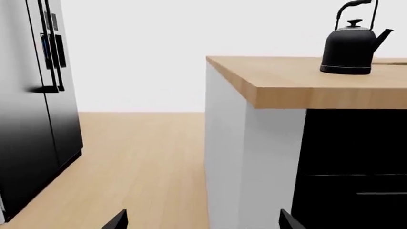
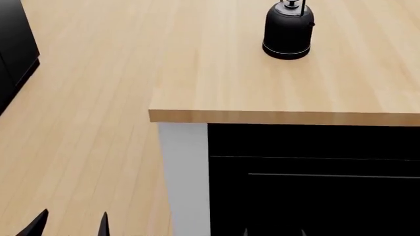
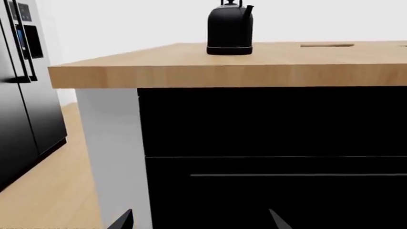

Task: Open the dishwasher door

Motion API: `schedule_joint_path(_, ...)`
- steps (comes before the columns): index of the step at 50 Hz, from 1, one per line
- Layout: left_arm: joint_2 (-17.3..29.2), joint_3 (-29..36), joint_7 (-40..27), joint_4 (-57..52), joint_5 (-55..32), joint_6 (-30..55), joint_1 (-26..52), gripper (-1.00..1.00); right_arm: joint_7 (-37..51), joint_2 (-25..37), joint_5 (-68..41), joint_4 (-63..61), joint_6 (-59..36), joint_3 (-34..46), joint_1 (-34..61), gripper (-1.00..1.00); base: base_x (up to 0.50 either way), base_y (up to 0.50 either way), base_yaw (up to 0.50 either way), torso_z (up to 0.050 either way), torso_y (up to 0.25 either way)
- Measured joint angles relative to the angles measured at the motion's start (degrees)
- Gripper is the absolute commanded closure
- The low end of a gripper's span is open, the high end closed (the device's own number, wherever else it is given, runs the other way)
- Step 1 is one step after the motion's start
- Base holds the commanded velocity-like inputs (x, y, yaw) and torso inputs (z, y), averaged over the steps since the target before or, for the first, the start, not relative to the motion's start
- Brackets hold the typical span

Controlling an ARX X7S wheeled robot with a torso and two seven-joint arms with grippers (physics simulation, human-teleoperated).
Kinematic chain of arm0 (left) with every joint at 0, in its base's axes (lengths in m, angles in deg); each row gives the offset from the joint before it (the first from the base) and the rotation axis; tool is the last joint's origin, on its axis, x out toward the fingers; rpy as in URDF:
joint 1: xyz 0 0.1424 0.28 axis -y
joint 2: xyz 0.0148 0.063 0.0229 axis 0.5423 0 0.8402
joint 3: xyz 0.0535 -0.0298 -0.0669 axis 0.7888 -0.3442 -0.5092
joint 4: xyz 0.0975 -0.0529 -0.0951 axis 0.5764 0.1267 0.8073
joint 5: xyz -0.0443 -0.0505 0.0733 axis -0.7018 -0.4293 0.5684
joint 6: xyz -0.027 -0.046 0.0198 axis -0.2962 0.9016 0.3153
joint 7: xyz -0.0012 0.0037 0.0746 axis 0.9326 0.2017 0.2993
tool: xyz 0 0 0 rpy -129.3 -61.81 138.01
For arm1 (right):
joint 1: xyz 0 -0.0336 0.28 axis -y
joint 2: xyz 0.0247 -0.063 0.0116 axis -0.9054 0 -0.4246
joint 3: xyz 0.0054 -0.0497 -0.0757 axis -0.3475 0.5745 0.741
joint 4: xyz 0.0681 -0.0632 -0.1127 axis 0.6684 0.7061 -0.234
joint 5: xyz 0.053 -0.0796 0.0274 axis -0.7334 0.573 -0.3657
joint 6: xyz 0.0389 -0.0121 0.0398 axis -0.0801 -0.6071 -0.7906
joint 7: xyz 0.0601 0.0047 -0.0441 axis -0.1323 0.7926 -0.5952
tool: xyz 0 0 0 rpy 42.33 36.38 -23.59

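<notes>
The dishwasher door (image 3: 273,195) is a glossy black panel under the wooden counter, with a thin grey bar handle (image 3: 299,175) and a narrow black top strip (image 3: 273,121). It is shut. It also shows in the head view (image 2: 315,206) and at the edge of the left wrist view (image 1: 356,205). My right gripper (image 3: 198,220) is open and empty, a short way in front of the door's left part, below the handle; only its tips show in the head view (image 2: 274,233). My left gripper (image 1: 202,222) is open and empty, facing the white side panel; it shows low in the head view (image 2: 69,227).
A black kettle (image 2: 287,30) stands on the wooden counter (image 2: 217,78). A white end panel (image 2: 184,177) bounds the door's left side. A tall black fridge (image 1: 32,109) stands across the wooden floor (image 2: 78,128) to the left.
</notes>
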Motion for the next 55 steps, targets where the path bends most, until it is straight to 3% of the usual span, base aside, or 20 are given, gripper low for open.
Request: schedule_joint_path(55, 1.72, 2.94, -0.43, 0.89, -1.42, -1.78, 0.41, -1.0, 3.26, 1.83, -0.51, -1.29, -0.45, 0.95, -1.26, -1.0, 0.0, 0.0, 0.0, -0.05, -0.017)
